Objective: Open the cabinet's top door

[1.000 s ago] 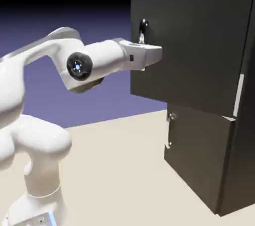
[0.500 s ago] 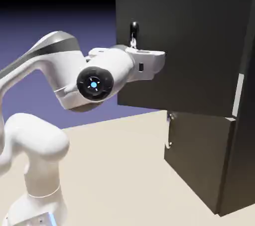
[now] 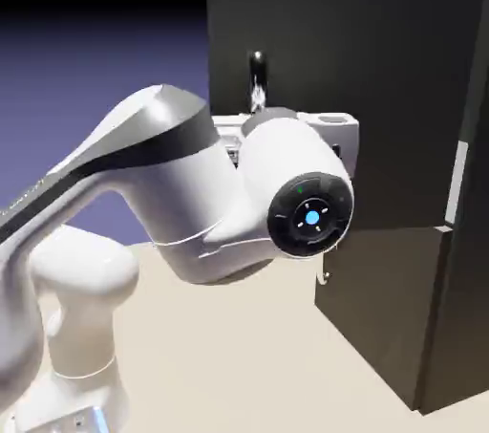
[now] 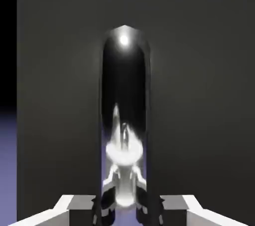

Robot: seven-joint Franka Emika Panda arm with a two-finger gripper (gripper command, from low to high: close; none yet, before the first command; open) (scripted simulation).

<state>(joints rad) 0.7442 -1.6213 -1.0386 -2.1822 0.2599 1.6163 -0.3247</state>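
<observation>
The tall dark grey top door of the boxy black cabinet stands swung partly outward. Its long shiny silver bar handle sits clamped between the narrowly closed fingers of the white arm's gripper. The pull seems under way; next, I judge, keep drawing along the hinge arc.

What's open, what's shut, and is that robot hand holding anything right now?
top door: swung partly open.
lower door: shut.
long handle: upright on the top door, between the fingers.
gripper: shut on the long handle.
</observation>
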